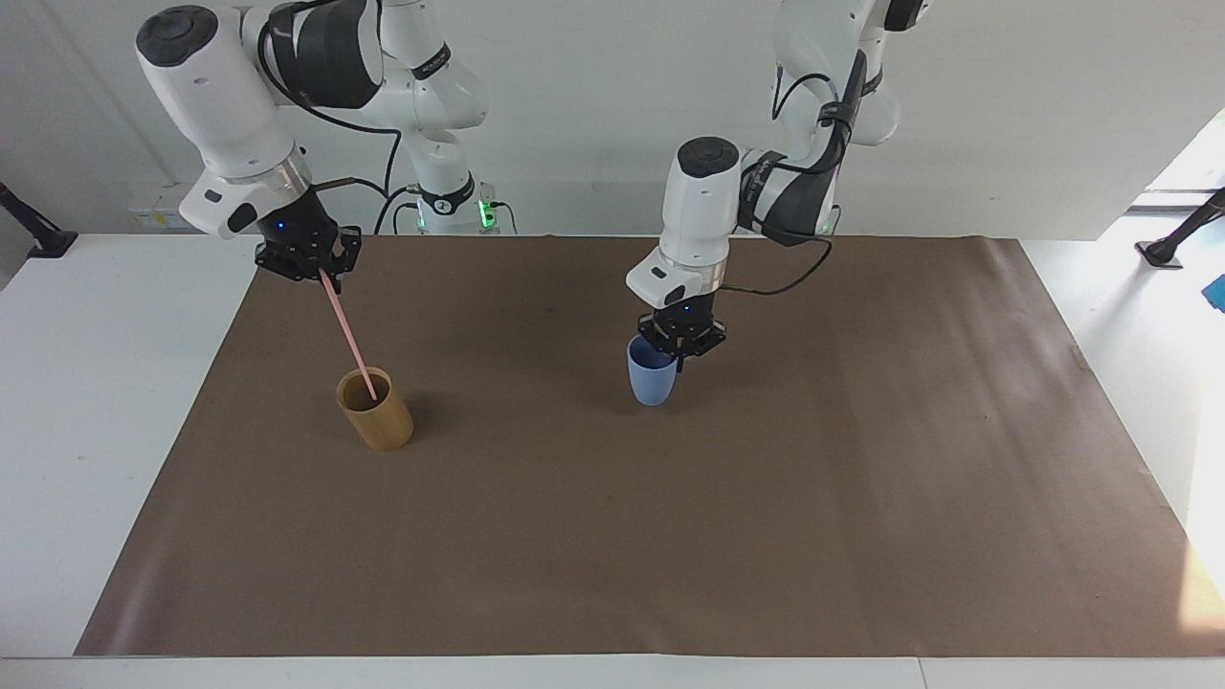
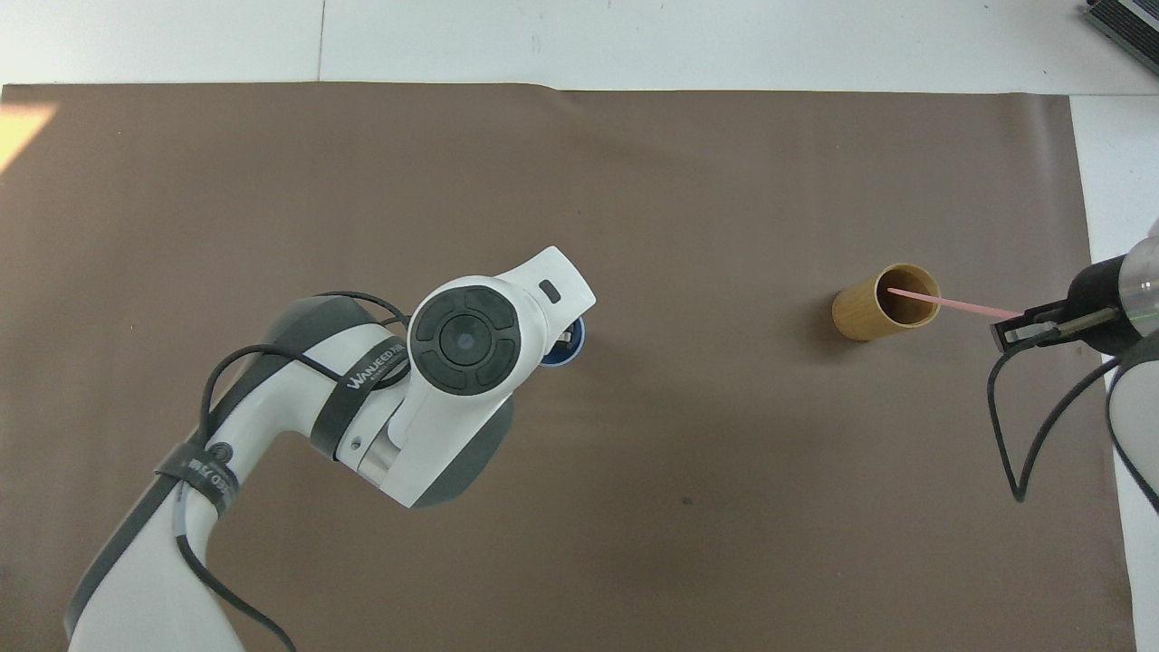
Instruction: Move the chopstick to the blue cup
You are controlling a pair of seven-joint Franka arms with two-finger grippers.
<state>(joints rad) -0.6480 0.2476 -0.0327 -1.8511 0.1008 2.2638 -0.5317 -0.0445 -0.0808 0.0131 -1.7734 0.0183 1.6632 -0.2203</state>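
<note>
Pink chopstick (image 1: pixel 346 325) slants from right gripper (image 1: pixel 308 264), clamped on its top end; lower tip inside tan cup (image 1: pixel 375 410). Right arm raised, wrist angled down over the brown mat's (image 1: pixel 612 536) right-arm end. Left arm reaches mid-table, wrist near vertical; left gripper (image 1: pixel 681 346) pinches blue cup's (image 1: pixel 651 378) rim, cup upright.

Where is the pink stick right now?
The chopstick is pinched at its top by the right gripper. It slants down with its tip inside the tan cup, at the right arm's end of the table.
</note>
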